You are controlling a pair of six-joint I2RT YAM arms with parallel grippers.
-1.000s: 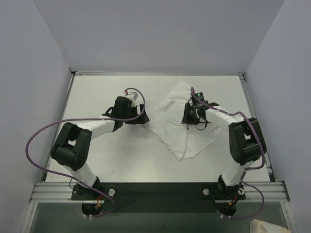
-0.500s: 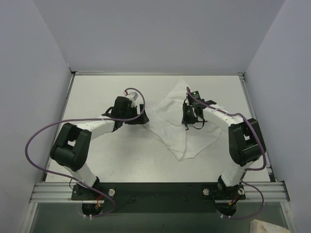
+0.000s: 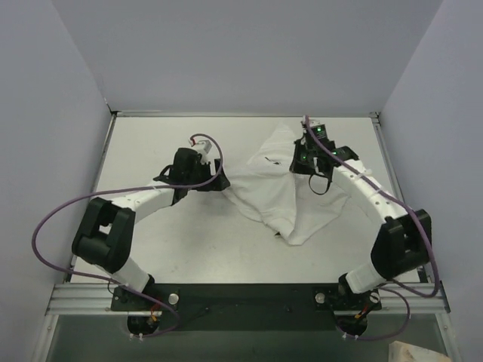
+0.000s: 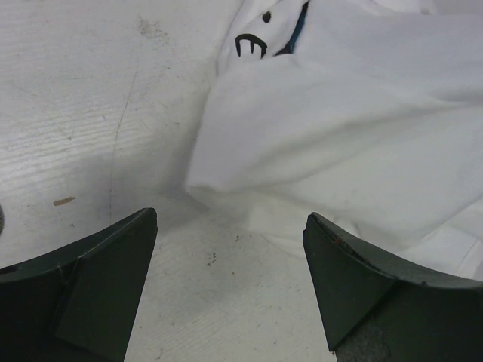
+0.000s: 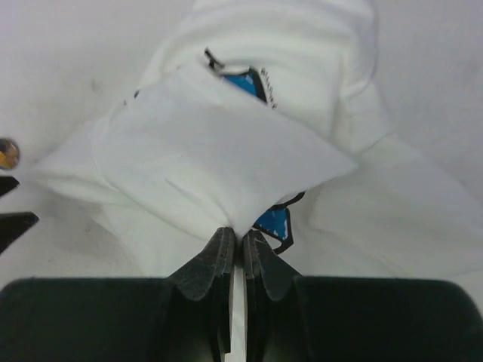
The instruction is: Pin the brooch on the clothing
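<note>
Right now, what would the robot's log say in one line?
left pincer: open, beside T-shirt edge | right pincer: shut on T-shirt fold | brooch: on table, not pinned

right jaws: lifted straight up | T-shirt (image 3: 272, 185): fold dragged along, outline reshaped

Lab test cell: white table (image 3: 136, 143), grey booth walls (image 3: 249, 53), alu rail (image 3: 75, 299).

Left end effector (image 4: 230, 283) gapes wide; right end effector (image 5: 240, 245) is pinched tight, its arm extended forward.
</note>
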